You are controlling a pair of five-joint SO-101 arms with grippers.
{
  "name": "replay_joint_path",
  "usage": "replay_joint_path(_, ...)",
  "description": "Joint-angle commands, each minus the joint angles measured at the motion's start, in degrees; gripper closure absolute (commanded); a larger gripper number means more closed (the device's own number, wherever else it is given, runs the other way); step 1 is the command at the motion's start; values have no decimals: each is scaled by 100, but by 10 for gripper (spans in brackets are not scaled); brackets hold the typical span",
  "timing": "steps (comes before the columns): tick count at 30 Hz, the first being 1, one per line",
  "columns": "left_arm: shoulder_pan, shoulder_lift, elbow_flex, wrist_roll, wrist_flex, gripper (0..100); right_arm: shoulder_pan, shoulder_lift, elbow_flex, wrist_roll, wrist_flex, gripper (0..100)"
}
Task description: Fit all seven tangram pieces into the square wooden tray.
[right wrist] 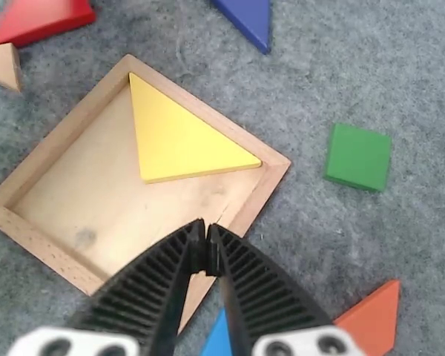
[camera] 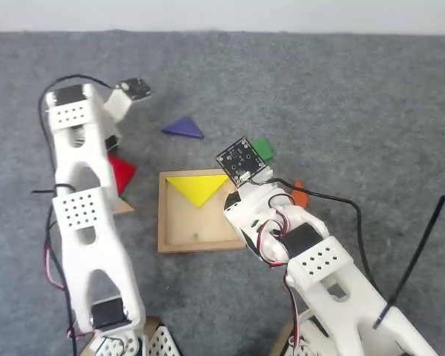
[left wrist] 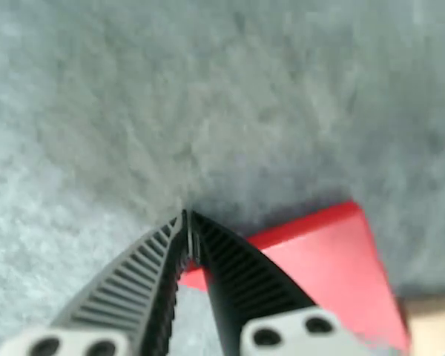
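The right gripper [right wrist: 206, 231] is pinched shut on nothing. Its ribbed fingers meet tip to tip over the right-hand side of the square wooden tray [right wrist: 276, 167]. The right wrist view picks out a sliver of a light blue piece [right wrist: 219, 337] tucked under those fingers, just outside the tray. In the high view, the arm's own body sits over that spot. An orange parallelogram [right wrist: 374, 319] lies on the grey carpet [camera: 356, 89] just beside the blue sliver. A green square [right wrist: 358, 156] lies further out, near the tray's far right corner but apart from it.

The yellow triangle [right wrist: 174, 141] lies flat inside the tray with its long side against the far wall. It is well apart from the closed fingertips.

The left gripper [left wrist: 187, 222] is also clamped shut and empty. Its tips are down at the edge of the red triangle [left wrist: 326, 267], which lies on the carpet to the left of the tray. Whether they touch it, I cannot tell. A plain wood triangle [left wrist: 430, 326] sits just beside the red one. The high view adds a dark blue triangle [camera: 183, 129] beyond the tray, lying apart from both arms.
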Motion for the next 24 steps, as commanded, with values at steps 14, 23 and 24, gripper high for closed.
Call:
replay_joint_path(14,-1697,-967,1332,-2180,281,988,-31,-224,-62,-26,-110,990)
replay_joint_path(23,-2268,-3218,4330,-4123,255,988,-40,-224,-62,-35,-110,990)
replay_joint_path(24,-2268,-3516,4514,-4211,246,988,-40,-224,-62,-35,-110,990)
